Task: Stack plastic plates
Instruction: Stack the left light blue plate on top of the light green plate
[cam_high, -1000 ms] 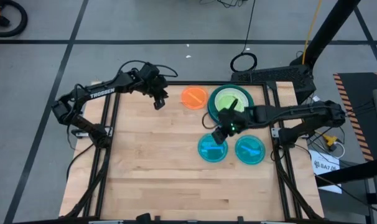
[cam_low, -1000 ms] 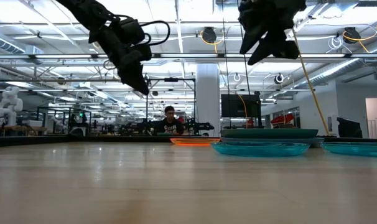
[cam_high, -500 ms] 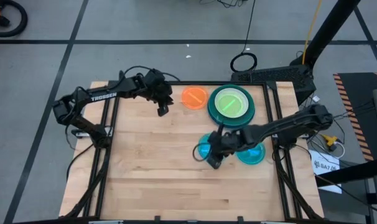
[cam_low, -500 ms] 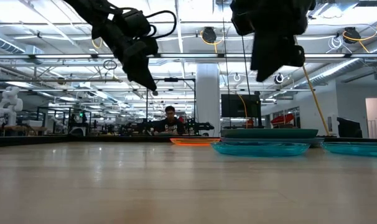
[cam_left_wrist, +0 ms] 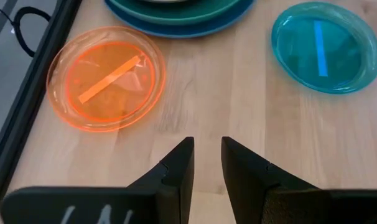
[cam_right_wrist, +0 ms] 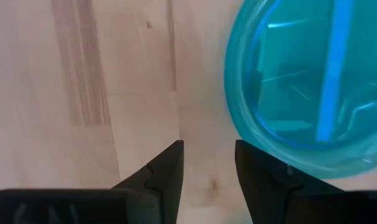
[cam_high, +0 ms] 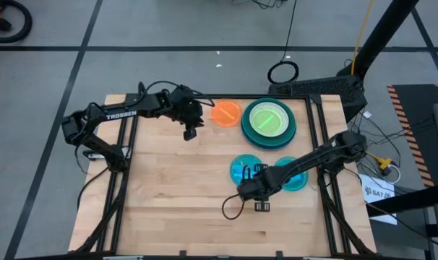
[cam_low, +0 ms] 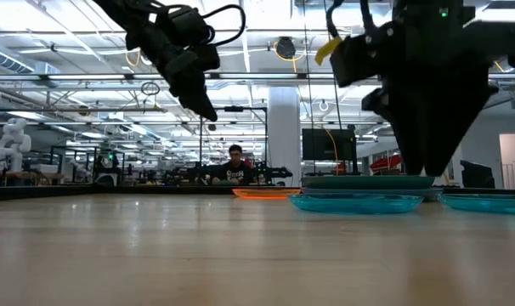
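Wooden bench (cam_high: 168,188) boards carry everything, and the left arm reaches across the far left part of it, stretched almost level with its wrist bent down. The left hand (cam_high: 190,132) hangs above bare wood, just beside the orange plate (cam_high: 225,113) and not touching it; in the left wrist view its two dark fingers (cam_left_wrist: 179,165) stand a narrow gap apart with nothing between them. That orange plate lies flat near the far edge. Next to it, touching or nearly so, sits the stack (cam_high: 268,123): a lime green plate (cam_high: 267,118) on top of a white one, above dark teal and blue plates whose rims show around it. Nearer the front lie two cyan plates side by side, the left cyan plate (cam_high: 241,170) and the right cyan plate (cam_high: 297,178), both partly covered by the right arm. The right arm comes in from the right edge, lies low and slanted over those plates, and ends in the right hand (cam_high: 261,206) pointing down at the wood just in front of the left cyan plate. Its fingers (cam_right_wrist: 167,171) are spread, holding nothing, with that plate's rim just beside one tip.
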Action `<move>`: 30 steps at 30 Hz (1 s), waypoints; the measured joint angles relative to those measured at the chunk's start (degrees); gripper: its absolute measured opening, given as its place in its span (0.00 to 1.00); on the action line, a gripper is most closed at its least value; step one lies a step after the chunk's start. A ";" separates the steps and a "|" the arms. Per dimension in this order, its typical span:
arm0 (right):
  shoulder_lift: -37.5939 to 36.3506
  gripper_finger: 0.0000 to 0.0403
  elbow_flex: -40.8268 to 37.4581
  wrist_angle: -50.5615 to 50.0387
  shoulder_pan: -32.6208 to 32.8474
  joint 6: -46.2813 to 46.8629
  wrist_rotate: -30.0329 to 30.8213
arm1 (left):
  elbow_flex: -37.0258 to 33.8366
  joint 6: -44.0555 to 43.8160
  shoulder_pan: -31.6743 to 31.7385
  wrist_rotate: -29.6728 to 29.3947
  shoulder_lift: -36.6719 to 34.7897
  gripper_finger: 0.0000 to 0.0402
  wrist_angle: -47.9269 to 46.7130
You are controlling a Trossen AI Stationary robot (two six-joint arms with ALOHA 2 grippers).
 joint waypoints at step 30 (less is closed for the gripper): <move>7.76 0.23 0.09 5.55 -3.63 -6.15 3.28 | -0.02 0.25 0.00 -0.04 0.00 0.22 0.00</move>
